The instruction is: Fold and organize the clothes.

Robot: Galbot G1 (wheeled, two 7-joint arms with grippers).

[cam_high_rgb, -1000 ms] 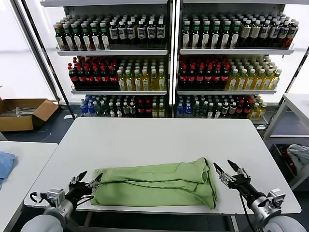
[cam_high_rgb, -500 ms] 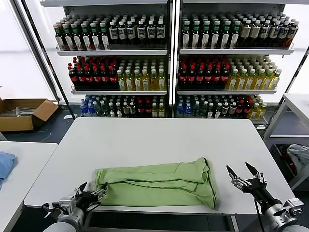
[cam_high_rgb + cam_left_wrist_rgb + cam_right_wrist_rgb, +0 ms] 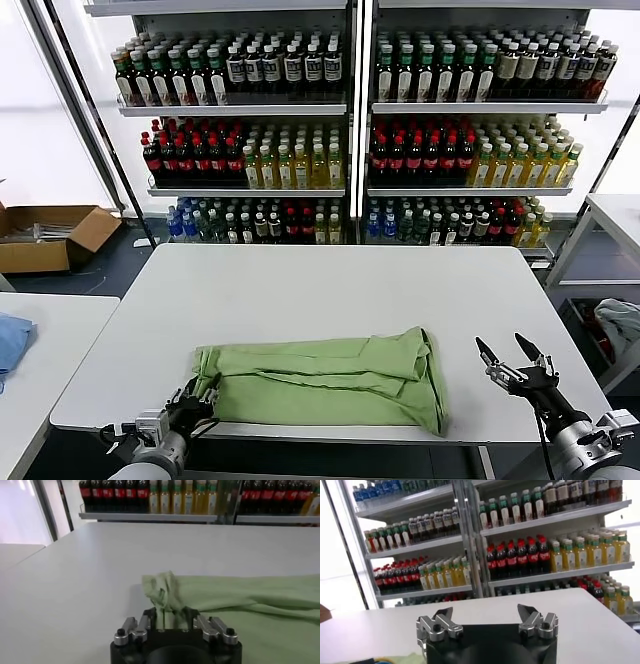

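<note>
- The green shirt point(image 3: 325, 380), folded into a long band, lies across the near part of the table point(image 3: 330, 285), handy to both arms.
- The left gripper point(image 3: 170, 622) has its fingers pinching the shirt's bunched left corner, probably to lift it for another fold.
- The right gripper point(image 3: 512, 360) hovers just beyond the shirt's right end, fingers spread, holding nothing.

Head camera high, looking forward-down over white table point(image 3: 300, 290) toward bottle shelves point(image 3: 350, 130). Left wrist camera low at table's near-left edge, close. Right wrist camera near right edge, faces shelves. All share them.
</note>
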